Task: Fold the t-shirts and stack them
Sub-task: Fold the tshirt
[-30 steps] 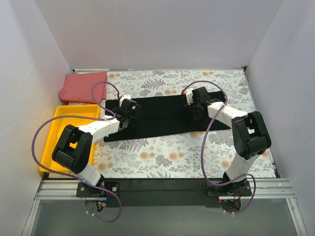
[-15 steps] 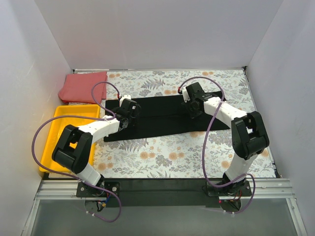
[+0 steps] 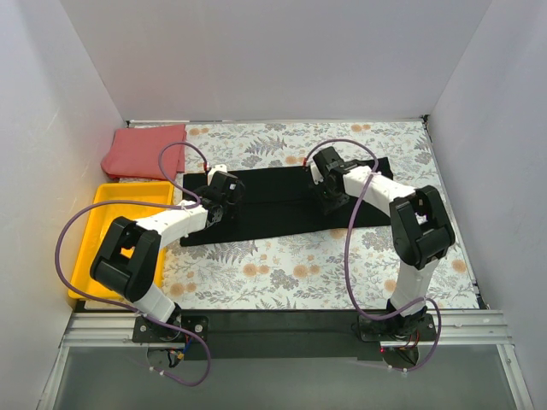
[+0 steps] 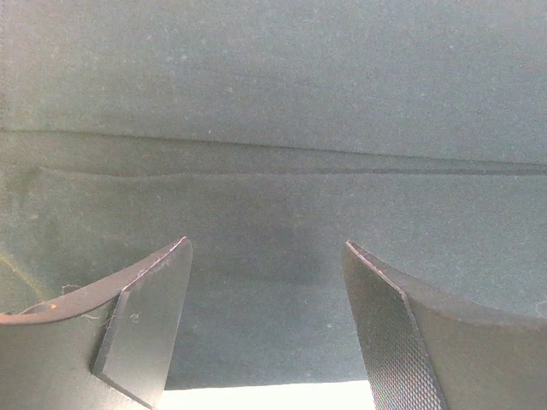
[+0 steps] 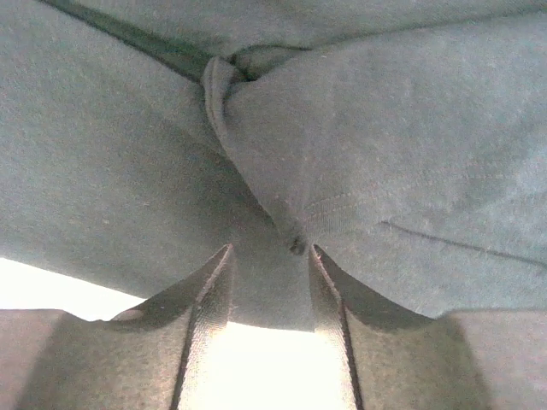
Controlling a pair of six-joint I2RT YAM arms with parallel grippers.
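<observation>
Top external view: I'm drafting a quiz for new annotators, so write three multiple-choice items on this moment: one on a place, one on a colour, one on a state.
1. The coral-red t-shirt lies: A) at the far left corner, beyond the yellow tray; B) inside that tray; C) beside the right arm's base.
2. The spread t-shirt on the floral cloth is: A) white; B) black; C) blue.
3. The left gripper is: A) shut on the tray's rim; B) shut on a sleeve; C) open over the spread t-shirt, nothing between its fingers.

Answers: 1 A, it sits folded past the tray's far edge. 2 B, it reads black from above. 3 C, the left wrist view shows the fingers wide apart over flat cloth.
</observation>
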